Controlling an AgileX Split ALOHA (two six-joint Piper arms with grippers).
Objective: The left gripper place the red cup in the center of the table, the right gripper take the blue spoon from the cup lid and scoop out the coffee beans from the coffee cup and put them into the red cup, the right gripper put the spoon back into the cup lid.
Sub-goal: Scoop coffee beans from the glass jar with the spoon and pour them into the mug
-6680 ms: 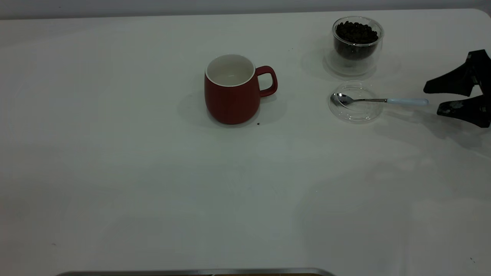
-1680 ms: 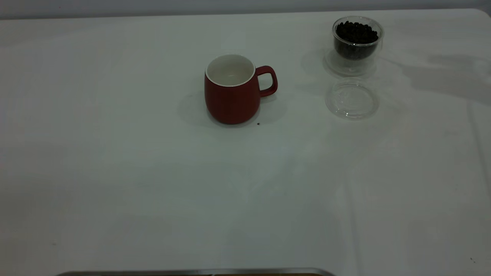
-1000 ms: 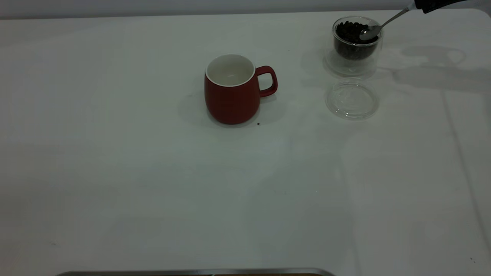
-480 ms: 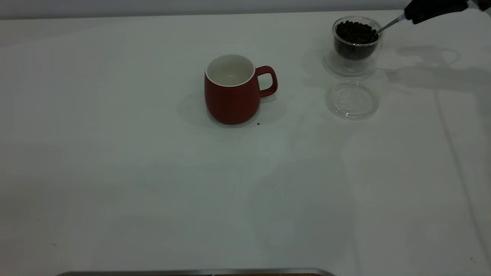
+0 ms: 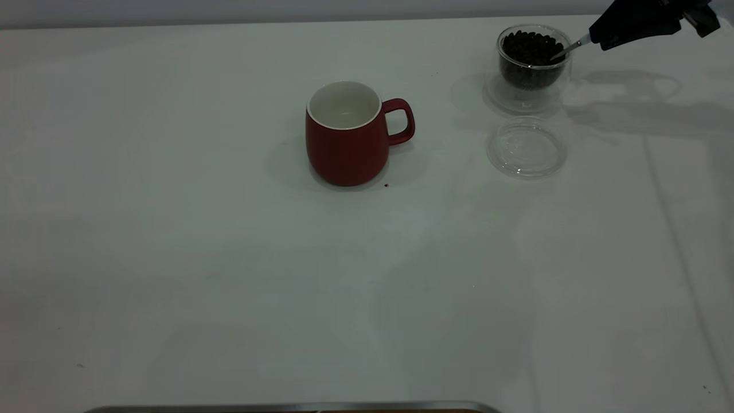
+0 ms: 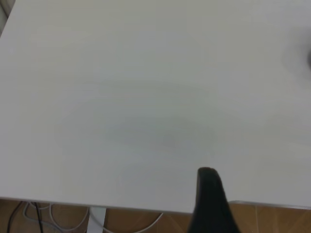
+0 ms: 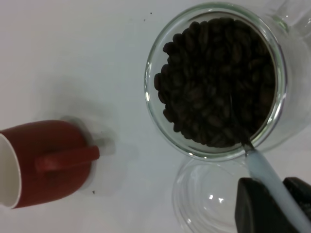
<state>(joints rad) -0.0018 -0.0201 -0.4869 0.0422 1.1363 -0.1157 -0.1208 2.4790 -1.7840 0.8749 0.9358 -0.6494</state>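
Dark beans are finally getting dug into. My right gripper point(image 5: 596, 41) has its fingers point(image 7: 257, 208) clamped on the pale handle of the blue spoon point(image 7: 265, 177), and the bowl is now buried in the coffee beans point(image 7: 218, 77) inside the coffee cup point(image 5: 534, 66) at the far right of the bench point(image 5: 229, 275). A little earlier the spoon bowl was riding on top of the pile near the rim; now only the stem shows in the exterior view, so I'd say the scoop stroke is underway, not loaded yet.

The cup lid point(image 5: 526, 148) sits bare just in front of the coffee cup, waiting for the spoon to come back. The red cup point(image 5: 348, 133) is already parked mid-bench, handle toward the glass, white inside with no beans I can see.

The left gripper point(image 6: 210, 204) is off at the bench edge doing nothing; I can't tell how its fingers are set.

Next bit looks fiddly: lift level or I'll spill beans.
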